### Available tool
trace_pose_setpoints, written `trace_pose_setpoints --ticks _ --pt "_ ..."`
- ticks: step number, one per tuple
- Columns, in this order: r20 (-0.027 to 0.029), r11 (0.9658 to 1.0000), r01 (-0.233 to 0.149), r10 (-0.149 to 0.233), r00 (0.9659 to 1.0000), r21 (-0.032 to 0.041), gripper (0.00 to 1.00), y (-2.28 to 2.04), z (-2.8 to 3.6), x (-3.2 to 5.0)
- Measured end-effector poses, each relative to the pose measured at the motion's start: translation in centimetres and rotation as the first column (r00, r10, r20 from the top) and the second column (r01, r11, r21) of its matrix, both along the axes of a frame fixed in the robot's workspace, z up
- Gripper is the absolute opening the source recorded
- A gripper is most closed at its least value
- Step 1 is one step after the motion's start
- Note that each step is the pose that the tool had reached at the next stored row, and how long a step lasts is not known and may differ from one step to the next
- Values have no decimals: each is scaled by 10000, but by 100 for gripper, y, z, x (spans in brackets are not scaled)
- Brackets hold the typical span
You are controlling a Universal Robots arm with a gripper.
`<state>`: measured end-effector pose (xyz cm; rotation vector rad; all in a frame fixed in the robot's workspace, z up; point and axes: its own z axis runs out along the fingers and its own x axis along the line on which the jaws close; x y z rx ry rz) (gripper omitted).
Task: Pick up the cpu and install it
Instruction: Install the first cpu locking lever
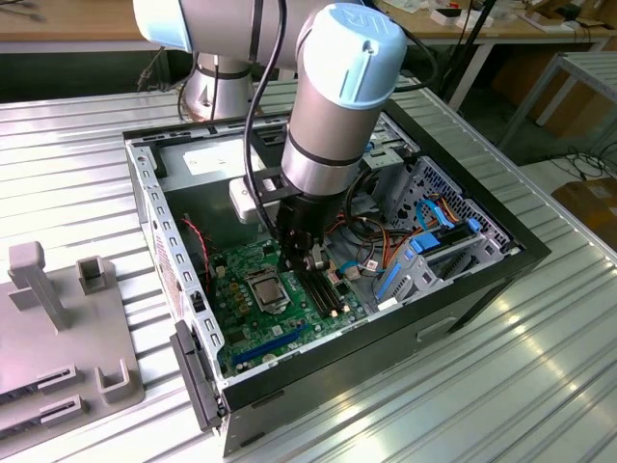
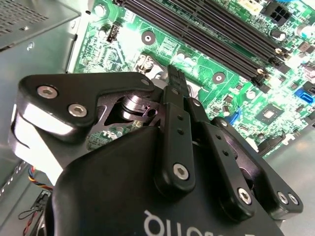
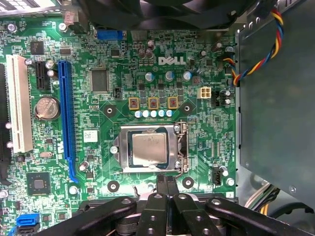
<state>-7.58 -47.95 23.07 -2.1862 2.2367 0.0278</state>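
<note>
I see the cpu [image 3: 149, 149] seated inside its socket frame [image 3: 181, 147] on the motherboard [image 3: 113, 105], case walls close around. My fingers [image 3: 166, 183] are pressed together, empty, just beside the frame's edge.

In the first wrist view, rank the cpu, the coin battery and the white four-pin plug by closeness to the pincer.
1. cpu, sitting in its socket frame just beyond the pincer.
2. white plug, past the socket, toward the grey metal wall.
3. coin battery, off by the blue slot.

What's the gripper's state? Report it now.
Gripper: shut, holding nothing, beside the socket where the cpu sits.
</note>
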Motion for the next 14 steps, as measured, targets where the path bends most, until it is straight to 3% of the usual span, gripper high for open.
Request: trace_pose_setpoints --ticks 14 --pt "0 10000 0 0 10000 -34 11 -64 -52 0"
